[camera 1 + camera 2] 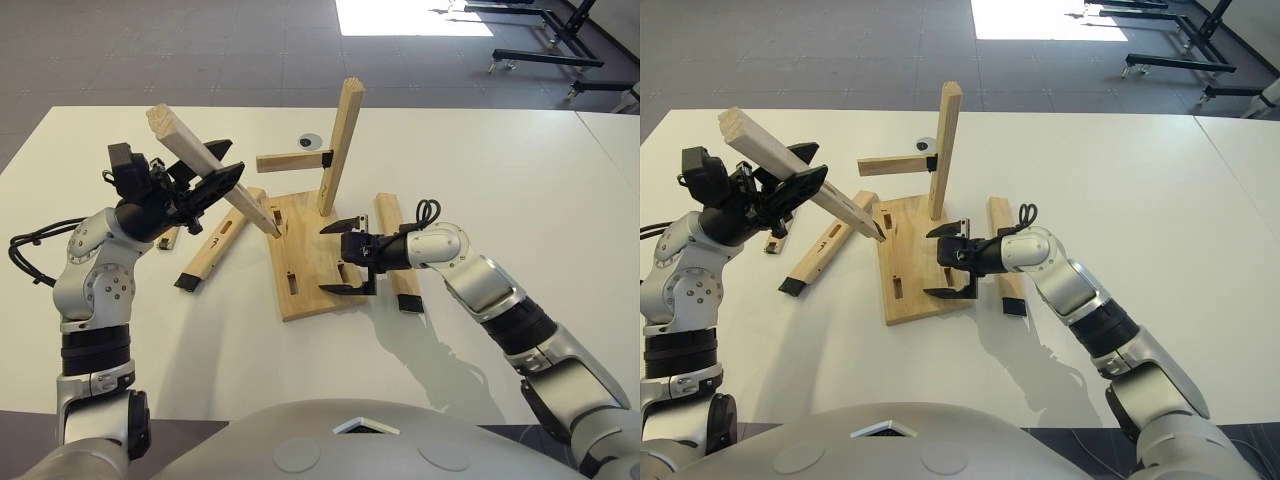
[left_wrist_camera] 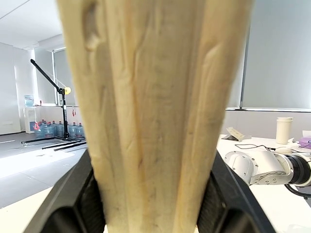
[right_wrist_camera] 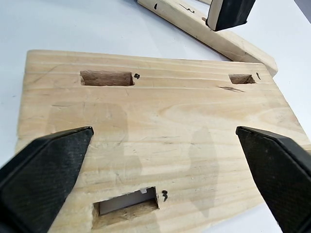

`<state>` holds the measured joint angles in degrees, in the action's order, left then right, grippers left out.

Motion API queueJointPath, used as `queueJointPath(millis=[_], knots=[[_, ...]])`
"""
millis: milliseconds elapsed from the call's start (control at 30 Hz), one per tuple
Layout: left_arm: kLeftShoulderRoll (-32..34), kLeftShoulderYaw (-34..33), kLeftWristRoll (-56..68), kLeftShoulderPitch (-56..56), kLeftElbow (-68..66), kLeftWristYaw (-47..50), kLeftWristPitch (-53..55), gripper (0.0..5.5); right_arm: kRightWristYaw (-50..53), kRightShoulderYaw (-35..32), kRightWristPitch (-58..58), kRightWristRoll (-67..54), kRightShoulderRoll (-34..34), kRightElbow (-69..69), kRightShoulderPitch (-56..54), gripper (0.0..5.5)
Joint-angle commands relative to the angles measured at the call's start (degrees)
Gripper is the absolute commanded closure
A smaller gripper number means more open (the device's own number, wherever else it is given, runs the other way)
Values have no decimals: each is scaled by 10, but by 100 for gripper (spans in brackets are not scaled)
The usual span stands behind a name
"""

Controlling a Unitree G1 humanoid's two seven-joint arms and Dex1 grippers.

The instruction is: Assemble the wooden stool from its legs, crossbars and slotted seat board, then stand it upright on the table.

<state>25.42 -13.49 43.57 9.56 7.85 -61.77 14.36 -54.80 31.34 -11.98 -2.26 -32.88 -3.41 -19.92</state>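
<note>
The slotted seat board (image 1: 305,280) lies flat mid-table. One leg (image 1: 340,145) stands upright in its far right slot, and a crossbar (image 1: 288,161) juts from that leg toward the left. My left gripper (image 1: 220,172) is shut on a second leg (image 1: 205,165), held tilted with its lower end at the board's far left slot (image 1: 272,226). That leg (image 2: 155,111) shows close up between the fingers (image 2: 80,199). My right gripper (image 1: 328,260) is open, its jaws straddling the board's right side above the board (image 3: 160,111) and its slots, gripping nothing.
A third leg (image 1: 396,252) lies right of the board, under my right forearm. A fourth leg (image 1: 215,243) lies left of it, with a short wooden piece (image 1: 166,240) farther left. A small white disc (image 1: 310,140) sits behind the board.
</note>
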Motion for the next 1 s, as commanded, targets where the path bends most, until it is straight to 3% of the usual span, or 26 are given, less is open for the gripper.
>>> queueJointPath(millis=[33, 400, 700, 1000], knots=[[19, -19, 2, 2, 9, 7, -1, 348, -21, 10, -38, 41, -43, 23, 26, 10], [23, -43, 14, 0, 8, 19, -7, 348, -49, -2, -64, 22, -65, 2, 48, 10], [-3, -36, -8, 92, -110, 1, -69, 348, -66, -102, -381, -205, 23, -101, -55, 10], [-18, -22, 5, 84, -156, -37, -55, 348, -46, -103, -422, -231, 30, -103, -79, 10]])
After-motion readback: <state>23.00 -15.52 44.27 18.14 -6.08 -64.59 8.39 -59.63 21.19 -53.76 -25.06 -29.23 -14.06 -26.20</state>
